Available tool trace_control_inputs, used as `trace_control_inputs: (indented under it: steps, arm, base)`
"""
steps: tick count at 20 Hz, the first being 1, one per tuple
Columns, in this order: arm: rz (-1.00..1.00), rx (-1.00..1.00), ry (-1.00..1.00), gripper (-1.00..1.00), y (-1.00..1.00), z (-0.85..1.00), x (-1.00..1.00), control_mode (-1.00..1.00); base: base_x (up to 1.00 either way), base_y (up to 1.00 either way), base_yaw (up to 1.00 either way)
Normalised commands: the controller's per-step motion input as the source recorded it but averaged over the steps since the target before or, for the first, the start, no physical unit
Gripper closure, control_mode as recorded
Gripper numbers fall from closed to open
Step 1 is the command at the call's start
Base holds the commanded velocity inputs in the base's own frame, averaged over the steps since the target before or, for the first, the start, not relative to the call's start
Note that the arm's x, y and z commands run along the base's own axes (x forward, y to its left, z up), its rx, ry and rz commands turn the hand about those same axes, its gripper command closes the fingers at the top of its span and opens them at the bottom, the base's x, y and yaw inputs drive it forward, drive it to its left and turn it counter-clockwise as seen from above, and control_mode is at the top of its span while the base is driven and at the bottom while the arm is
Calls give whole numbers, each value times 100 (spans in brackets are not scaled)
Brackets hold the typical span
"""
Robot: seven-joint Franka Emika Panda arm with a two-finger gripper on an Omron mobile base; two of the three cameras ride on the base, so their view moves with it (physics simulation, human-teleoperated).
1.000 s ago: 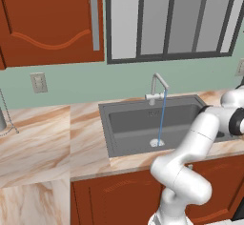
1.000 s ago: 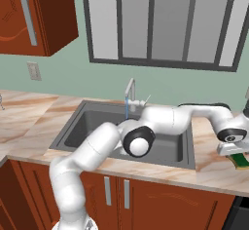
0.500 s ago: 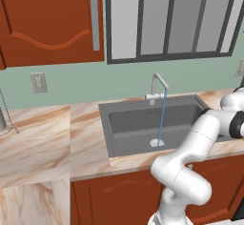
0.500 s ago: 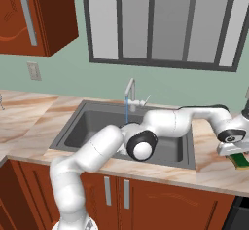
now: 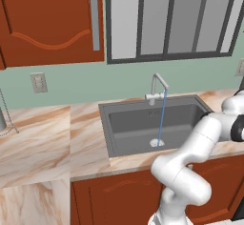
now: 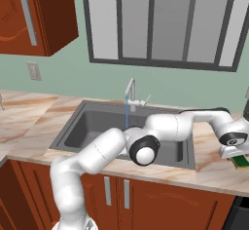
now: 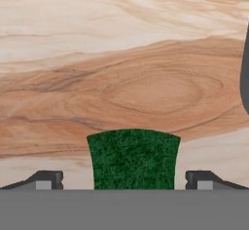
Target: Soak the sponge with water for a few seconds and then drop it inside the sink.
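Note:
The green sponge (image 7: 133,158) lies flat on the marble counter, right of the sink (image 6: 73,126). My gripper (image 7: 124,179) hangs just above it, open, and the dark fingertips (image 7: 46,179) stand apart on either side of the block without touching it. From the right base view the hand (image 6: 233,143) points down at the sponge (image 6: 239,162) near the frame's right edge. A thin blue stream of water (image 5: 161,119) falls from the faucet (image 5: 157,88) onto the silver drain (image 5: 157,143).
The white arm stretches low across the basin's front right part (image 6: 165,126). A dark edge (image 7: 244,73) shows at the right of the hand view. Marble counter (image 5: 43,133) extends left of the sink. Cabinets and a window stand above.
The hand has sunk a little lower over the sponge and shifted slightly right. The jaws stay wide, and the water keeps running.

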Motion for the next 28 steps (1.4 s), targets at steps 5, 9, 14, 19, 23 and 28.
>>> trace_control_inputs:
  steps: [5,9,14,19,23,28]
  arm:
    - [3,0,1,-100,-13,-15,0,-100]
    - [3,0,2,-100,-3,-17,0,-100]
    - [2,0,3,-100,0,-18,0,-100]
    - [1,0,3,-100,0,-19,0,-100]
    - [0,0,7,-100,0,-20,0,-100]
    - [0,0,1,-100,0,0,0,-100]
  base:
    - [0,0,0]
    - [0,0,0]
    - [0,0,0]
    - [0,0,0]
    - [0,0,0]
    - [0,0,0]
